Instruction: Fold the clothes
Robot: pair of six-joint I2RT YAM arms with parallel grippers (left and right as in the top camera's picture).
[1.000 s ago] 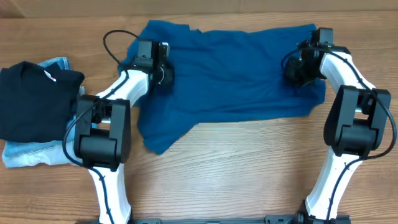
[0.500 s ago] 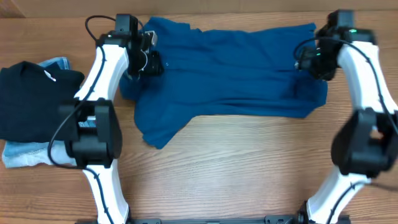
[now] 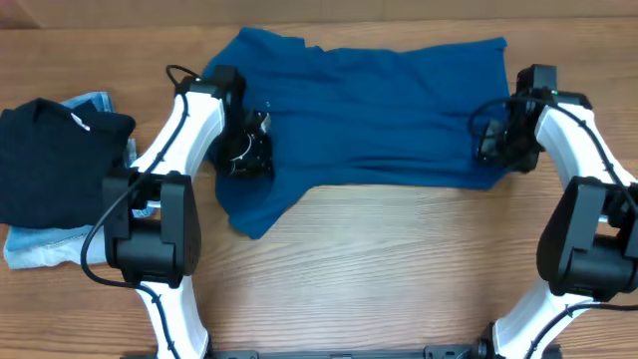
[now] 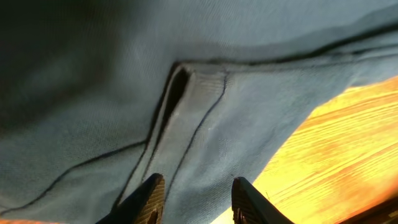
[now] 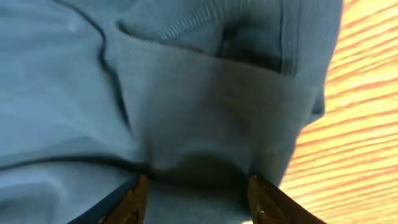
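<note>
The clothes (image 3: 379, 110), one plain teal-blue garment, lie spread flat across the far middle of the wooden table, with a loose flap hanging toward the near left. My left gripper (image 3: 244, 150) hovers over the garment's left part. In the left wrist view the left gripper (image 4: 198, 186) is open above a seamed fold of the cloth (image 4: 236, 106), close to its edge. My right gripper (image 3: 498, 145) sits at the garment's right edge. In the right wrist view the right gripper (image 5: 199, 186) is open, its jaws straddling a ridge of the fabric (image 5: 186, 81).
A folded black garment (image 3: 55, 160) lies on light blue jeans (image 3: 50, 244) at the far left. Bare wooden table (image 3: 399, 269) stretches in front of the teal garment, between the two arm bases.
Both grippers have moved from partway down the garment's sides toward the near side, along its left and right edges. The garment itself lies much as before.
</note>
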